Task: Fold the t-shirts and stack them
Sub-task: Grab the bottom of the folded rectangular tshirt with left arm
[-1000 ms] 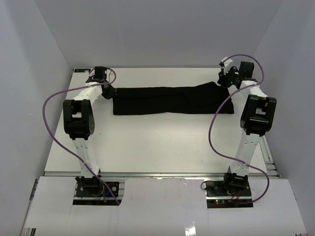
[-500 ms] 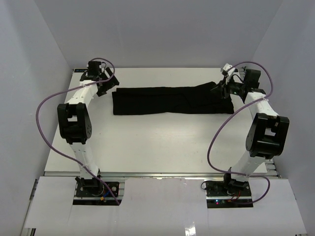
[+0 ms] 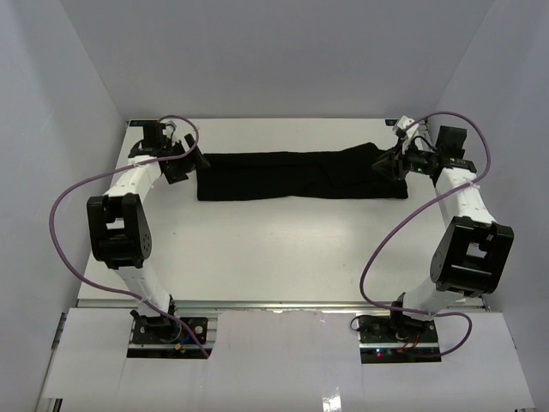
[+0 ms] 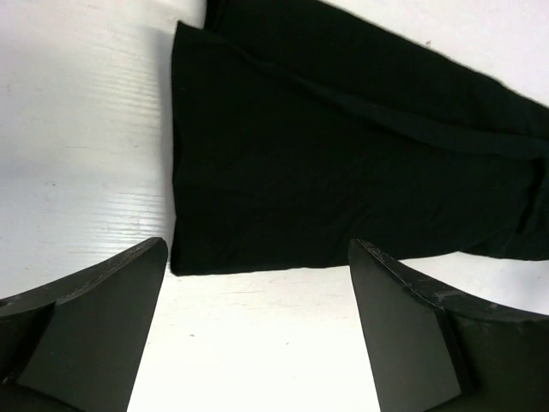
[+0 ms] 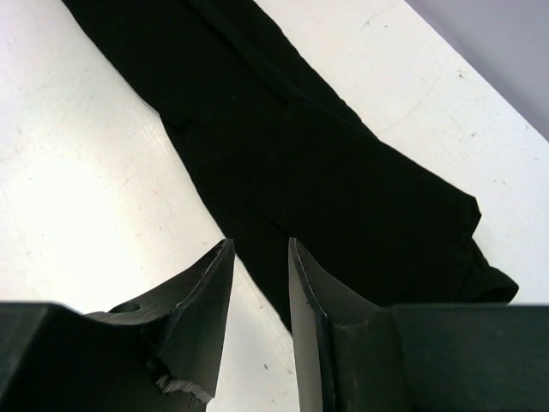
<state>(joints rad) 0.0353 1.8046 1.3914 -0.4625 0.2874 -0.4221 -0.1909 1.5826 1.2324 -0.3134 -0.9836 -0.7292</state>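
Both arms have swung outward. My left gripper (image 3: 182,165), spread wide, and right gripper (image 3: 391,163), barely parted and empty, now face the ends of the t-shirt (image 3: 292,174), ready for another fold.

No readable text, labels, brands or numbers anywhere in these views

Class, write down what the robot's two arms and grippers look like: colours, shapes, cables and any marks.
The left arm and right arm have white links joined by boxy black joint housings. A purple cable loops loosely along each. The left gripper and right gripper have matte black, wedge-shaped fingers; one right finger shows a frayed whitish nick. No lettering is visible.
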